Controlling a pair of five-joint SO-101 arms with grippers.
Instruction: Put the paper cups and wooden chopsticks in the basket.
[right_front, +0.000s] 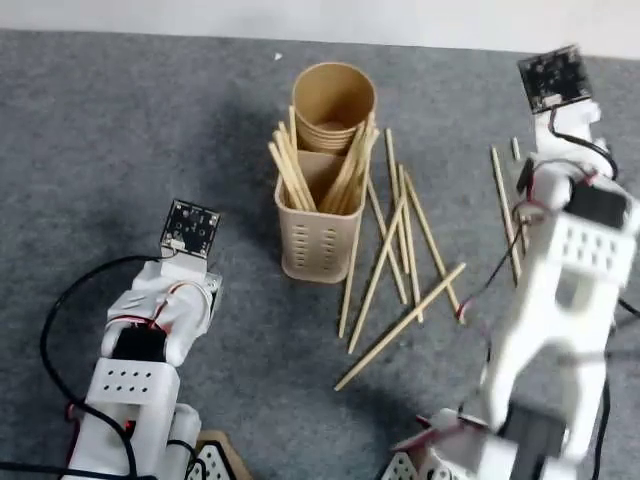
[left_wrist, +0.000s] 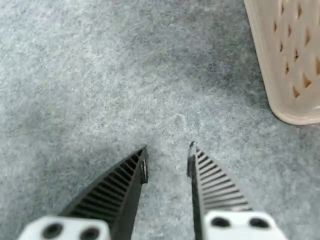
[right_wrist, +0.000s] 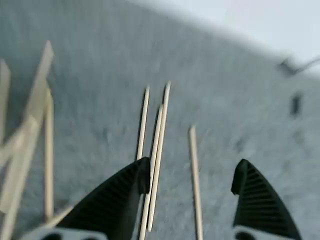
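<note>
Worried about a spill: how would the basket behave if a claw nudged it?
The basket stands tall and narrow, so it would probably tip rather than slide on the rough carpet. The chopsticks sticking out above its rim likely make it top-heavy.

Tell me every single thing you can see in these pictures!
table: one, grey, under everything
basket: one, beige, middle of the table
paper cups: nested stack, number unclear, brown, in the basket's far end
basket chopsticks: a bunch, pale wood, leaning in the basket
loose chopsticks: about six, pale wood, crisscrossed on the table beside the basket
far chopsticks: about four, pale wood, on the table under the right pincer
left arm, right arm: white, either side of the basket
left pincer: black, open, over bare table near the basket
right pincer: black, open
</note>
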